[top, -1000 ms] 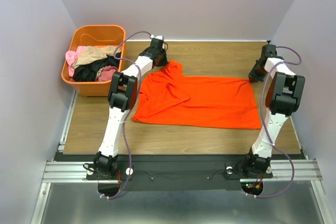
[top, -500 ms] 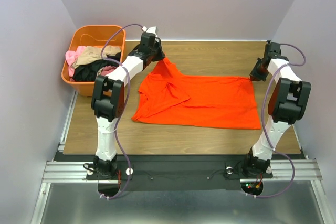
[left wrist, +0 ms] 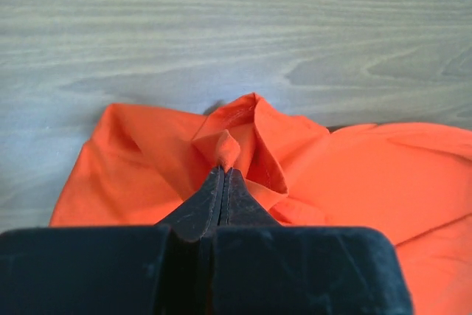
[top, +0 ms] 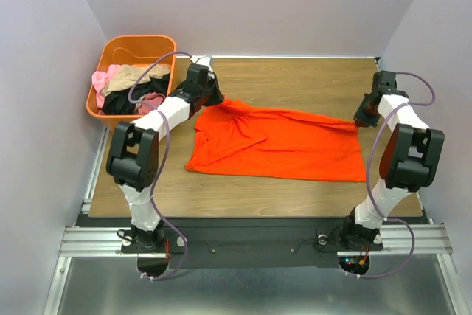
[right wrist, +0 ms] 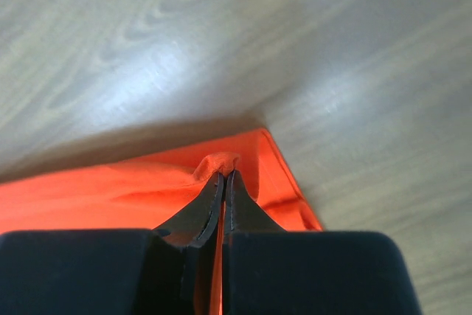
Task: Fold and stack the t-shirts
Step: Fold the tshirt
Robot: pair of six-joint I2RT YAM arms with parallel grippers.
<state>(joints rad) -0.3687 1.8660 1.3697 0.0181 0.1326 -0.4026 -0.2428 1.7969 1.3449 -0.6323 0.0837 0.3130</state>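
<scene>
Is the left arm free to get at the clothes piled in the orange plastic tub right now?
Probably not yet. The orange plastic tub sits open-topped close beside the left gripper with nothing between, but that gripper is shut on the bright orange-red cloth t-shirt and must release first.

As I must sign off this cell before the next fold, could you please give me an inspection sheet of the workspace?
Surface: wooden table, bare wood around the shirt.
Job's things: orange-red t-shirt spread on the table, bunched at its left end; pink, tan and black garments heaped in the orange tub at the far left corner.
Clutter: nothing seen.
Grippers: left gripper shut on a pinch of the shirt's far left part; right gripper shut on its far right corner.
Cables: a purple cable loops along each arm.
Surroundings: pale walls on three sides; metal rail at the near edge.
</scene>
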